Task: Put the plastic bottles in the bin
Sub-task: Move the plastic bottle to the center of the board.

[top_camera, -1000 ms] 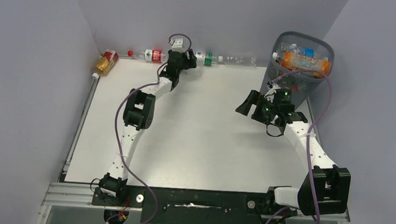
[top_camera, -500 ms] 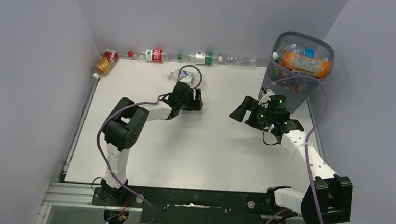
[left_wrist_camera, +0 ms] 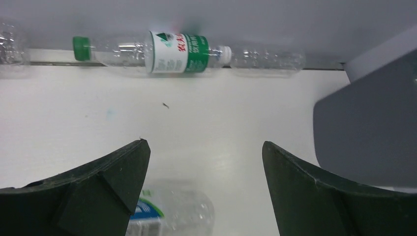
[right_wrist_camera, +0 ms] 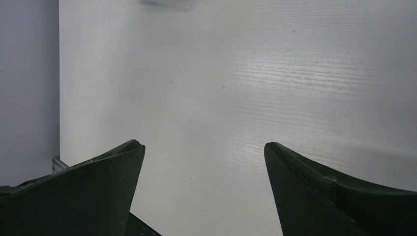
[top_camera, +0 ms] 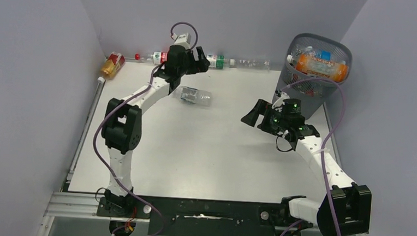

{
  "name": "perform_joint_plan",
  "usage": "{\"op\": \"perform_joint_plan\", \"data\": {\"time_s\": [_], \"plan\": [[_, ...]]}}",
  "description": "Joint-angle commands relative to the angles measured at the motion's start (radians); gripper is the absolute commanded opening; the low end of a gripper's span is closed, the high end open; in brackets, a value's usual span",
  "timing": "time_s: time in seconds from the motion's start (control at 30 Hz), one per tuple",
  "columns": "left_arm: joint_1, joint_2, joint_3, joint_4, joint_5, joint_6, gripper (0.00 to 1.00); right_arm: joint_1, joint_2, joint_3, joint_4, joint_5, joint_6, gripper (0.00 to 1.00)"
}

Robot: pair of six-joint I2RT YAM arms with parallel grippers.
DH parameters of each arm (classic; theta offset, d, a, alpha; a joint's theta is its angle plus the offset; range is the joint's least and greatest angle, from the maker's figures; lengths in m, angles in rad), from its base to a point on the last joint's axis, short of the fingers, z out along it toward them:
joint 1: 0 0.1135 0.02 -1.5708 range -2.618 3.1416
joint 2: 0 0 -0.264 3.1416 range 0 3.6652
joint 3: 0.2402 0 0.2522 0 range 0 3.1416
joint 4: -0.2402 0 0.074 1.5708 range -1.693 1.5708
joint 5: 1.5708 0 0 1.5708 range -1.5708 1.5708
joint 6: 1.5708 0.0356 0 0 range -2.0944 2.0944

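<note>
Bottles (left_wrist_camera: 177,51) hug the back wall (top_camera: 228,21), so the left gripper (left_wrist_camera: 205,144) hovers there, jaws apart; right gripper (right_wrist_camera: 204,144), likewise spread, idles near the bin (top_camera: 319,36).

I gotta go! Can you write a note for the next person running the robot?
Left gripper: open, empty, by the back wall.
Right gripper: open, empty, over bare table.
Done: several bottles, including an orange bottle, sit in the bin.
Left: blue-label bottle lying mid-table; red-label bottle, green-label bottle and clear bottle along the back wall; amber bottle in the far-left corner.
</note>
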Motion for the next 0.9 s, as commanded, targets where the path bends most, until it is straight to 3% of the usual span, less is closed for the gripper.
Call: {"op": "perform_joint_plan", "data": {"time_s": [0.0, 0.13, 0.3, 0.87], "plan": [[0.063, 0.202, 0.193, -0.135, 0.059, -0.013, 0.86, 0.014, 0.014, 0.056, 0.041, 0.014, -0.001, 0.98], [0.068, 0.297, 0.281, -0.201, 0.069, -0.002, 0.86, 0.024, 0.027, 0.059, 0.032, 0.023, -0.012, 0.98], [0.050, 0.272, 0.181, -0.190, 0.085, 0.006, 0.85, 0.029, 0.025, 0.053, 0.034, 0.020, -0.014, 0.98], [-0.135, -0.210, -0.352, -0.099, 0.091, 0.006, 0.81, 0.092, -0.002, -0.041, 0.119, 0.019, 0.038, 0.98]]}}
